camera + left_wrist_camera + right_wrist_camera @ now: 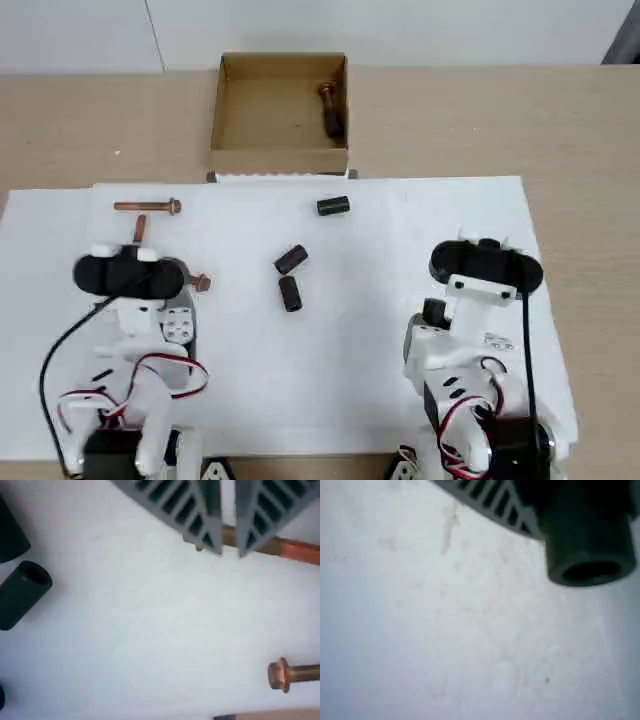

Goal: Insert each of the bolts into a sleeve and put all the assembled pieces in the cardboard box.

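Currently mid-assembly, second piece by my reading: one assembled piece [331, 110] lies in the cardboard box [228, 110], toward its right wall

- Noted the right gripper [580, 515] clamped on a black sleeve [590, 555], open bore facing out, held just above the sheet on the right side of the table
- Noted the left gripper [229, 552] down at a copper bolt [285, 549] that lies on the sheet. The jaws are open, so it does not have a hold yet
- Loose stock: a second bolt [287, 674] near the first, and a third bolt [147, 206] lying crosswise nearer the box. Three spare sleeves: one sleeve near the box [333, 206], and a pair mid-sheet, upper sleeve [291, 260] and lower sleeve [290, 293], just beside each other

Next move, as I judge it: the left arm needs a firm pinch on the shank, then a lift toward the centre. The threaded end has to line up with the bore while the right arm turns the open end to meet it. Small misalignment would jam, and a bolt on a smooth sheet may roll

Surface: white sheet [400, 380] over a light wooden table [580, 130], with a pale wall [400, 25] behind
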Tool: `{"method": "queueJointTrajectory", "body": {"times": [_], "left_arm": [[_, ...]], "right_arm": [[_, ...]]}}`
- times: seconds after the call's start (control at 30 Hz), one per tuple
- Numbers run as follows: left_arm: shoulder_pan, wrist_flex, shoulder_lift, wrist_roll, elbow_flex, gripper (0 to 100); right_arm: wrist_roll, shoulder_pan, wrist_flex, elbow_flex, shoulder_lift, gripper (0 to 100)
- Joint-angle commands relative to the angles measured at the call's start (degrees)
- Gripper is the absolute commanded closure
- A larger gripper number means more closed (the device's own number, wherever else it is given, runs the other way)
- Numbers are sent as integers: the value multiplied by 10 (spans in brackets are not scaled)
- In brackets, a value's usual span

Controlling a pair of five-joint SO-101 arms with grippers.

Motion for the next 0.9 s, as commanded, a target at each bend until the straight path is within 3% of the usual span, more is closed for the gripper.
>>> {"method": "queueJointTrajectory", "body": {"times": [0.0,0.17,0.53,0.63,0.87], "left_arm": [[-16,3,106,-8,-122,994],[-39,25,300,-9,-292,994],[-40,221,608,-16,-524,994],[-38,246,665,-87,-549,994],[-40,283,767,-359,-553,994]], "right_arm": [[-4,3,-18,6,-20,995],[-4,9,-17,7,-25,995],[-4,76,-15,7,-25,995],[-4,76,-14,7,-25,995],[-4,77,-15,7,-25,995]]}}
